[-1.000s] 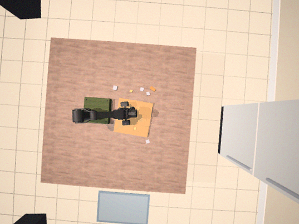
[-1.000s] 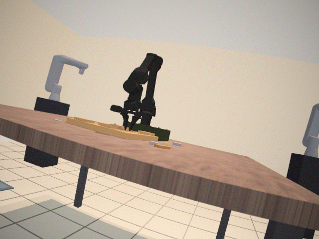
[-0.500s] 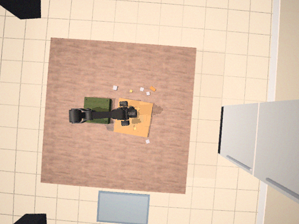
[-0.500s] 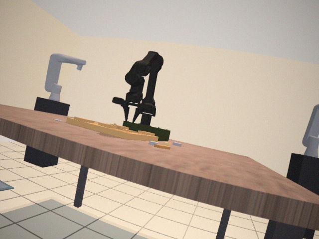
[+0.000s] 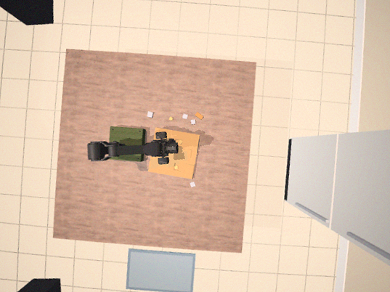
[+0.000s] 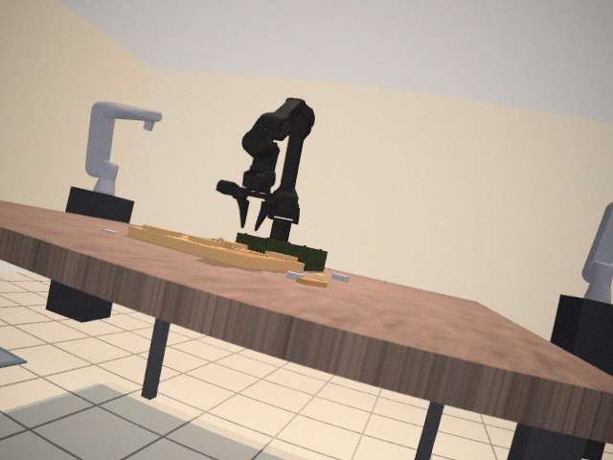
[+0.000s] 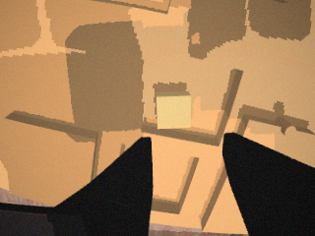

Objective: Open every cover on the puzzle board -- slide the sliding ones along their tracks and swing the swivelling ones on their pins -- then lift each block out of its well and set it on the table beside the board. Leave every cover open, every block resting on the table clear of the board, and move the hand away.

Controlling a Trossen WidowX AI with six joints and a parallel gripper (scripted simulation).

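Fingers: The gripper is held partly spread above the board, with nothing pinched and no contact seen between its tips and the wood.
Yellow piece: A small pale yellow square is seen on the board beyond the fingertips; whether it is a cover's knob or a block cannot be told.
Puzzle board: The board is partly hidden by the arm, and not every cover's position can be made out.
Step in hand: Work at the yellow piece appears to be under way. For the next move, the tips should be centred over it if it needs shifting or lifting, or carried on to another well if it is done.
Loose pieces: Three pale pieces, a small yellow one and an orange one are set beside the board; a lone white piece is set off its opposite side.
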